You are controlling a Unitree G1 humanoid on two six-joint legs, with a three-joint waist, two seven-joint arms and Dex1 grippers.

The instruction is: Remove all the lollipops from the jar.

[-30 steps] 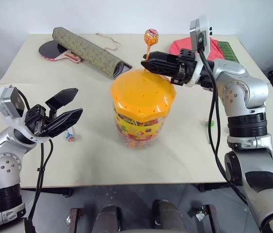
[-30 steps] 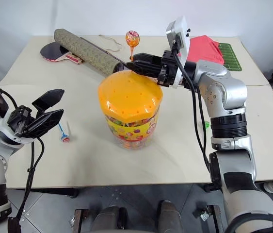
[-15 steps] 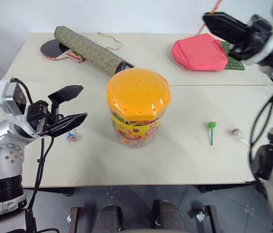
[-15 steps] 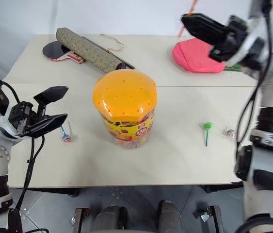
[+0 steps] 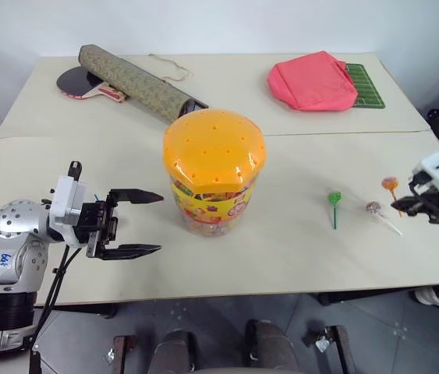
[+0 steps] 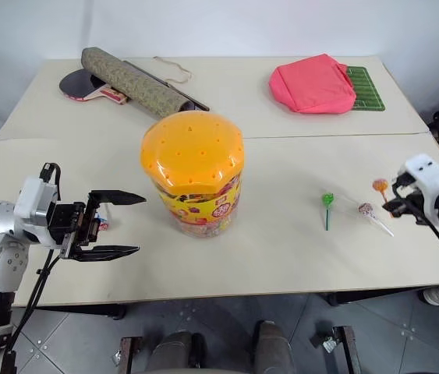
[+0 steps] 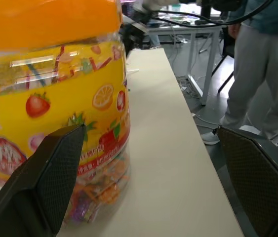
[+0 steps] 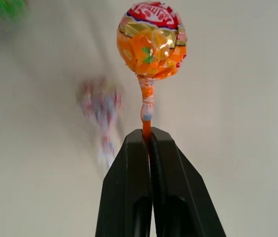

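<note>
The jar point(image 5: 213, 183), a clear tub with a yellow-and-red label and a holed orange lid point(image 5: 214, 146), stands mid-table. My left gripper point(image 5: 157, 223) is level and open, its fingers pointing at the jar's left side from a short gap away; the label point(image 7: 55, 113) looms close in the left wrist view. My right gripper point(image 8: 147, 134) is shut on the orange stick of a lollipop point(image 8: 152, 42), low over the table's right side point(image 5: 390, 185). A green-stick lollipop point(image 5: 334, 204) and a white-stick one point(image 5: 375, 209) lie beside it. Another wrapper point(image 6: 104, 224) peeks out behind the left gripper.
At the back left lie a rolled olive mat point(image 5: 133, 80) and a paddle point(image 5: 79, 80). A pink pouch point(image 5: 311, 80) on a green card point(image 5: 365, 84) sits at the back right. A person point(image 7: 257, 64) stands beyond the table's right end.
My right arm swung from above the jar's lid out to the right and down near the table, carrying the orange lollipop. My left gripper sank and turned level towards the jar.
</note>
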